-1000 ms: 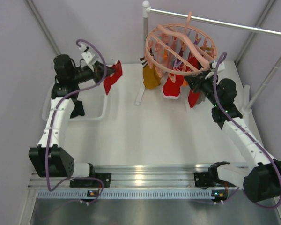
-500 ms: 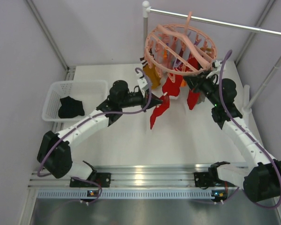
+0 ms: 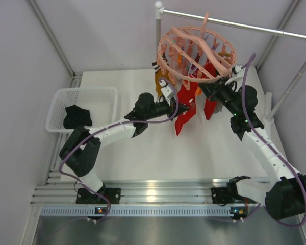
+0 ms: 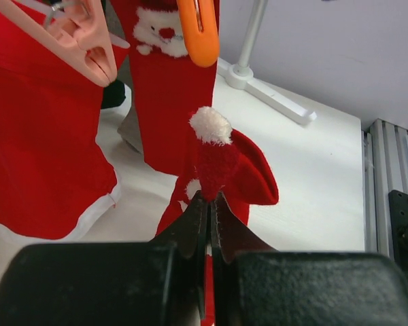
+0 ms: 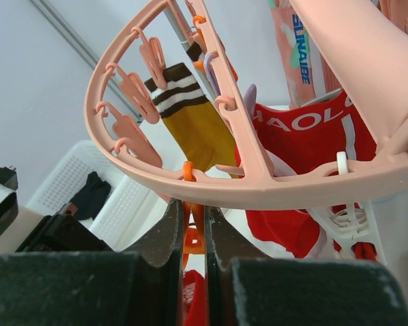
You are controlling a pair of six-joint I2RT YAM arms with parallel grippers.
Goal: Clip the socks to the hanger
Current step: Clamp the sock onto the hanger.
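Note:
The salmon-pink hanger [image 3: 196, 48] hangs from a rail at the back; its ring fills the top of the right wrist view [image 5: 258, 183]. My left gripper [image 3: 177, 107] is shut on a red sock [image 3: 183, 120] with a white pompom [image 4: 224, 166] and holds it off the table, just below an orange clip [image 4: 198, 30]. My right gripper [image 5: 194, 207] is shut on an orange clip [image 5: 196, 231] hanging from the ring's near edge, seen from above [image 3: 210, 91]. Red socks [image 4: 41, 136] and a yellow striped sock [image 5: 190, 115] hang clipped. A black sock [image 3: 76, 116] lies in the basket.
A white mesh basket [image 3: 86, 94] stands at the left. The metal rail [image 3: 245, 25] and its white post [image 3: 158, 30] with a foot on the table carry the hanger. A pink clip [image 4: 88, 41] hangs close above the left gripper. Purple-grey walls enclose the table.
My left arm has swung from above the basket to the right with the red sock and now holds it under the hanger's near edge. The right arm has barely moved.

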